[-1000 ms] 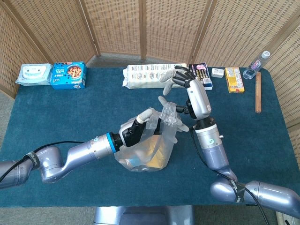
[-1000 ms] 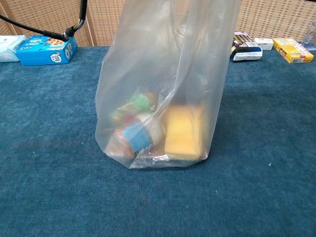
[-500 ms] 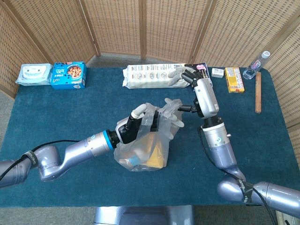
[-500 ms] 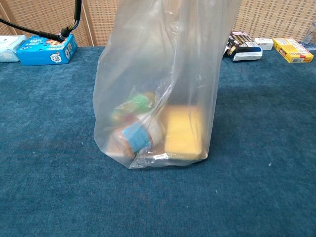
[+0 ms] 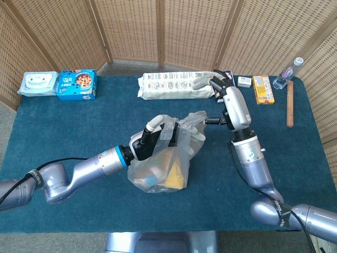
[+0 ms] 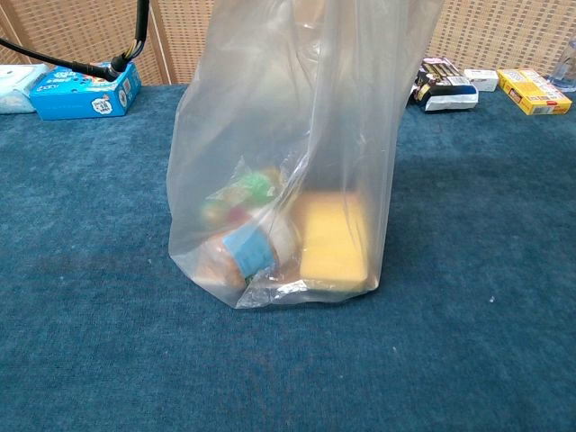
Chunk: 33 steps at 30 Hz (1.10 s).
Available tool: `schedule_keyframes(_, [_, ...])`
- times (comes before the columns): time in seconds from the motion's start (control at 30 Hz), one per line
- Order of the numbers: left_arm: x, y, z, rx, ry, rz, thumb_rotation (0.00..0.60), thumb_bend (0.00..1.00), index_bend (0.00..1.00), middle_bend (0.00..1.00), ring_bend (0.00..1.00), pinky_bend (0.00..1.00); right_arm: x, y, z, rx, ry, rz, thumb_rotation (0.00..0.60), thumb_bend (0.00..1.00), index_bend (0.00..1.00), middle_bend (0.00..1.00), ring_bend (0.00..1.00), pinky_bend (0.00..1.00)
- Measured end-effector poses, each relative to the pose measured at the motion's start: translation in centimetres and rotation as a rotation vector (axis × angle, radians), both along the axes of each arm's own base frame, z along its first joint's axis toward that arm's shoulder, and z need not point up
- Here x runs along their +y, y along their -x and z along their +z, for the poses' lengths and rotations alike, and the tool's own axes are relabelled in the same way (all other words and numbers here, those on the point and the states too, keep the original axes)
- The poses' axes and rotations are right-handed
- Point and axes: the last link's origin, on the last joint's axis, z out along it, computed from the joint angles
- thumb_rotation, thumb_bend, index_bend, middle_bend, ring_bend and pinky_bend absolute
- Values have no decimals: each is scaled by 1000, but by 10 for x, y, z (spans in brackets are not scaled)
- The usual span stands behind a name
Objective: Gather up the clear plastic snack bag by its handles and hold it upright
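Your snack bag (image 5: 160, 168) stands on the table (image 5: 79, 126), its bunched top gripped by your left hand (image 5: 149, 142); your right thumb is still hooked in the top, so one-sided tension could spill the yellow packet (image 6: 335, 241).

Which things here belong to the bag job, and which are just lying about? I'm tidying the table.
Job:
clear snack bag
left hand, gripping the bag's top
right hand

Lying about:
blue cookie box
wipes pack
long white package
yellow box
water bottle
wooden stick
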Motion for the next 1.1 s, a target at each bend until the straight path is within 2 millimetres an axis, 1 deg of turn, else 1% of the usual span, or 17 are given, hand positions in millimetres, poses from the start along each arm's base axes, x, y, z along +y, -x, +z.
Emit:
schedule_keyframes(0.37, [3,2,-2,6,-13,18,0,163,283,281,212,323,2,8,9,8,1,-4,600,129,342,304,166,44])
schedule_keyframes(0.67, [3,4,-3,3,-9,27,0,164,284,281,212,323,7,15,13,62,-20,6,600,107,304,278,144,31])
schedule_keyframes(1.1, [5,6,-2,-14,10,42,0,163,284,281,212,323,8,25,23,78,-48,7,600,105,298,275,139,29])
